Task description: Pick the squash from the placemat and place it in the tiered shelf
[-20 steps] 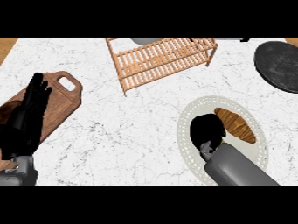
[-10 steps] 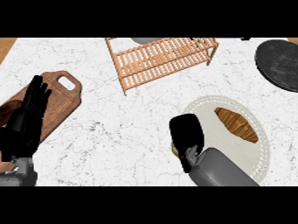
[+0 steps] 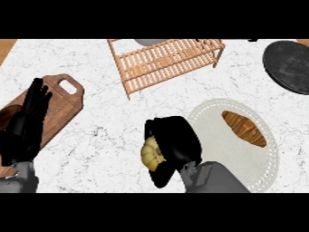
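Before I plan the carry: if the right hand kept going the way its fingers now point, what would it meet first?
Probably the tiered shelf. The right hand, curled on the squash, points up the view over bare counter; height is unclear.

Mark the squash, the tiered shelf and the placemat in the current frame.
squash (image 3: 149, 153), head view, yellow side showing beside the right hand's fingers.
tiered shelf (image 3: 162, 59), head view, slatted top.
placemat (image 3: 218, 146), head view, pale, under the bread.
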You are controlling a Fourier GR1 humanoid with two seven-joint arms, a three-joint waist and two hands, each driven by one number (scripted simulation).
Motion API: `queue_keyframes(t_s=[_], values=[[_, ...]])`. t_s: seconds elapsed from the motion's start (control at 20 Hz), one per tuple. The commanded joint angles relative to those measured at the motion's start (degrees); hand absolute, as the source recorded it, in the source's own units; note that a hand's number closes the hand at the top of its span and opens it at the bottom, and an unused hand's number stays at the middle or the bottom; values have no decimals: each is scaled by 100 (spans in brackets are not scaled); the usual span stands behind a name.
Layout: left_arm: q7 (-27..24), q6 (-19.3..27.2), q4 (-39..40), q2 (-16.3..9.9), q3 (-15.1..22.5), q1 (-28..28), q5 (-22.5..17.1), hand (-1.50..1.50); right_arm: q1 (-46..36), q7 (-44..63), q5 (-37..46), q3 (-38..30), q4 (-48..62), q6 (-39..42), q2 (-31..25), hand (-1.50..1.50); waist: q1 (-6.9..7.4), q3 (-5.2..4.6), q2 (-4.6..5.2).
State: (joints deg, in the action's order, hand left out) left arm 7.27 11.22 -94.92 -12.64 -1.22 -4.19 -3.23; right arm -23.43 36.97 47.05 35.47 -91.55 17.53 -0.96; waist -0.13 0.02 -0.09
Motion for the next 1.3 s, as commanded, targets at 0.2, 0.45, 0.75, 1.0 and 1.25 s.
queue_keyframes(t_s=[0.2, 0.45, 0.75, 1.0, 1.25], values=[[266, -29, -361, -58, 39, 132, 31, 0, -408, 1172, -627, -709, -1833, -896, 94, 150, 20, -1, -34], [225, 163, -110, 225, 212, -138, 243, 0, -1498, 1959, -534, -1630, -2159, -94, 95, 150, -13, -5, -4], [163, -127, -492, 89, 12, 242, 96, 0, -1774, 1216, -550, -2497, -1323, -111, -217, 150, 58, -3, 10], [98, -105, -261, 187, 2, 64, 198, 0, -1959, 696, -319, -2854, -587, -721, -210, 150, 57, -3, 16], [228, -280, -206, 158, -122, 32, 52, 0, -2150, 113, -103, -2939, 426, -1379, -26, 150, 70, -3, 19]])
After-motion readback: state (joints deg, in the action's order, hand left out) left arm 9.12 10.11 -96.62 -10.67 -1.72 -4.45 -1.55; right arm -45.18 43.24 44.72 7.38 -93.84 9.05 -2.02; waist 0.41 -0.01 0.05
